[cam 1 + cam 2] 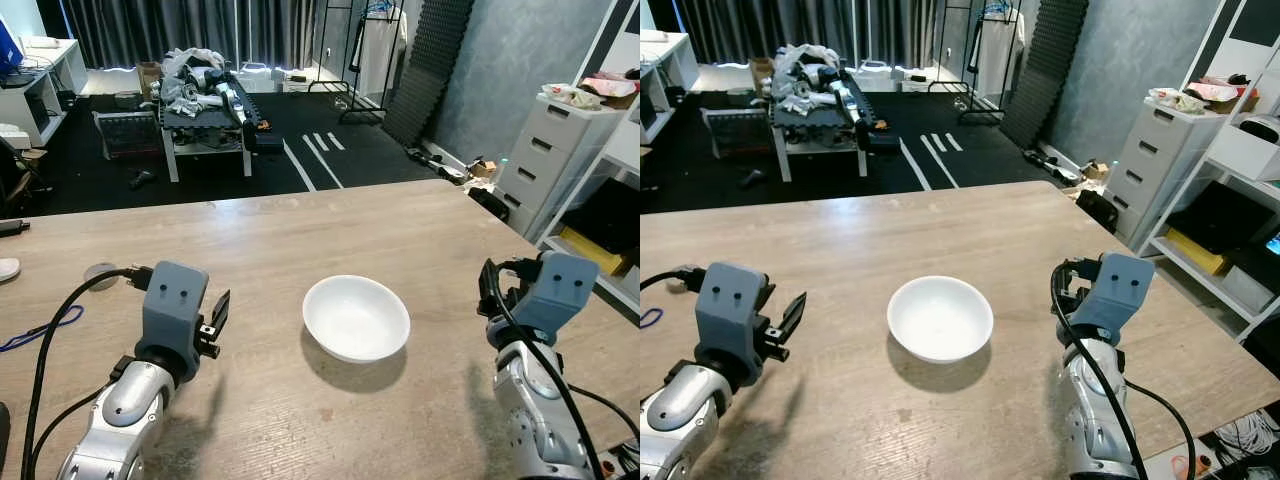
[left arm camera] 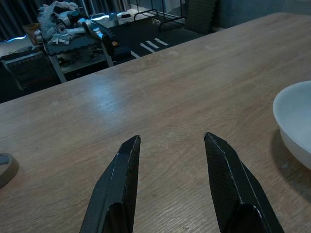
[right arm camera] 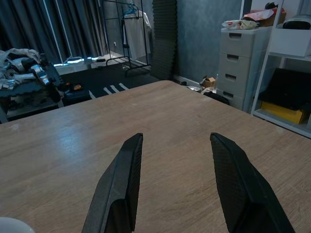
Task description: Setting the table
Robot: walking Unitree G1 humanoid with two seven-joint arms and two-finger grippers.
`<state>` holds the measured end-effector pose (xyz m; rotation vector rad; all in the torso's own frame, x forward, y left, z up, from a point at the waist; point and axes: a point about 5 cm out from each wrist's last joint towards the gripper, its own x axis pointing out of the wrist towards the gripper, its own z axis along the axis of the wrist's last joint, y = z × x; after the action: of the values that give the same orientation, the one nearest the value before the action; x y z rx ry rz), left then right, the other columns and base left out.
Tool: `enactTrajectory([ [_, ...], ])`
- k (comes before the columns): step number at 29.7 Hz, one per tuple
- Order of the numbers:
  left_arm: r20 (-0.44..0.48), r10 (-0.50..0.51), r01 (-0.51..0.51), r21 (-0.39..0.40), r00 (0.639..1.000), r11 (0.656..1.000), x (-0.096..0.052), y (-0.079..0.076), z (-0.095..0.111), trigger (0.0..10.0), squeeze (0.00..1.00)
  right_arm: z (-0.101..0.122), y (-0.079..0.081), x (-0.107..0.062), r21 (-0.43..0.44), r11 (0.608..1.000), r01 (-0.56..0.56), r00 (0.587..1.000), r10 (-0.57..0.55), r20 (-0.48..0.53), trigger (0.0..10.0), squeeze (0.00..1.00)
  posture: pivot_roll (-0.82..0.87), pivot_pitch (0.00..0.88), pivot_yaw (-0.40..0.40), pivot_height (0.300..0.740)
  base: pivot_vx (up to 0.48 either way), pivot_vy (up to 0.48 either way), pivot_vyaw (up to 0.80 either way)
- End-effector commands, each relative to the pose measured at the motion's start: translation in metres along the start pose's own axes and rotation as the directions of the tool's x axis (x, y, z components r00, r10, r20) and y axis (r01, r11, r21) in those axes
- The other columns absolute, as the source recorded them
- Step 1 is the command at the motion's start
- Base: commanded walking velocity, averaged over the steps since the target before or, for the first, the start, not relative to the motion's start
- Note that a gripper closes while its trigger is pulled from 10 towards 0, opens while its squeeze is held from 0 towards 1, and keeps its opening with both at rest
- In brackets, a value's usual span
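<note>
A white empty bowl (image 1: 356,317) sits upright on the wooden table (image 1: 300,225), near the front and between my two arms. My left gripper (image 2: 170,138) hovers low over the bare wood to the left of the bowl, open, with nothing between its black fingers (image 1: 218,312). The bowl's rim (image 2: 296,121) is beside that gripper, apart from it. My right gripper (image 3: 176,136) is held over the table to the right of the bowl, also open and empty, pointing at the far right corner. A sliver of the bowl (image 3: 12,225) edges into the right wrist view.
A small grey round disc (image 1: 100,272) and a blue cord (image 1: 45,328) lie on the table's left side. Beyond the table stand a low cluttered table (image 1: 205,95), a clothes rack (image 1: 375,40), a white drawer unit (image 1: 555,150) and shelving (image 1: 1240,200).
</note>
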<state>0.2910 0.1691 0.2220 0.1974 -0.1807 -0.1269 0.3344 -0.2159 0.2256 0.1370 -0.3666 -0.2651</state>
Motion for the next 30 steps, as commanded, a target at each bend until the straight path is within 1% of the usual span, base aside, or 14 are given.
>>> enactTrajectory([
  [1, -0.007, 0.007, -0.007, 0.008, 1.000, 1.000, -0.0005, -0.0001, -0.0032, 10.0, 0.00, -0.0033, -0.0057, -0.0016, -0.010, 1.000, 0.023, 1.000, -0.023, -0.007, 10.0, 0.00, 0.10, 0.121, 0.042, 0.740, 0.000, 0.000, 0.00],
  [11, -0.009, 0.011, -0.011, 0.006, 1.000, 1.000, -0.0003, -0.0004, -0.0036, 10.0, 0.00, -0.0043, -0.0059, -0.0014, -0.015, 1.000, 0.023, 1.000, -0.023, -0.011, 10.0, 0.00, 0.10, 0.125, 0.043, 0.740, 0.000, 0.000, 0.00],
  [30, -0.012, 0.010, -0.010, 0.005, 1.000, 1.000, -0.0001, -0.0002, -0.0049, 10.0, 0.00, -0.0064, -0.0051, -0.0018, -0.016, 1.000, 0.022, 1.000, -0.023, -0.018, 10.0, 0.00, 0.10, 0.123, 0.044, 0.740, -0.360, 0.000, 0.00],
])
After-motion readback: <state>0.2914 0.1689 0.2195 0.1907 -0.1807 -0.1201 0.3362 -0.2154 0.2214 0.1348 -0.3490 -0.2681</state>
